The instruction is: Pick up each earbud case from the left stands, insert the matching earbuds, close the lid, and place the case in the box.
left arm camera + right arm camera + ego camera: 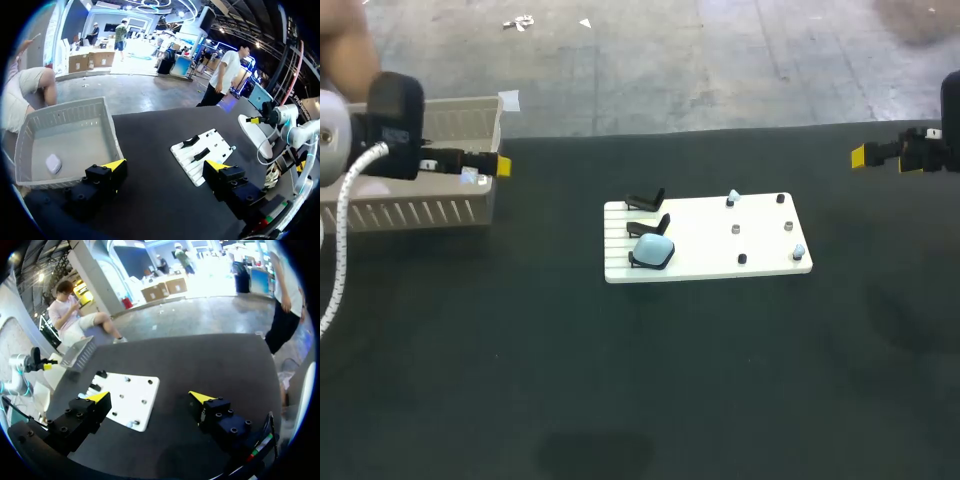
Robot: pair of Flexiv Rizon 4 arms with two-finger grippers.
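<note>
Reaching for the case (653, 251) on its stand (636, 262), you could knock it off if a finger clips it. The left gripper (503, 166) over the box (470, 210) and the right gripper (858, 155) well apart are both spread and empty.

Desk: a dark, matte desk (740, 390) fills the head view from 3 through 6 to 9 o'clock.
Far edge: a straight far edge (720, 131) runs across toward 12 o'clock.
Light: soft and even, with faint darker patches (595, 452) on the desk at 6 and 4 o'clock.
</note>
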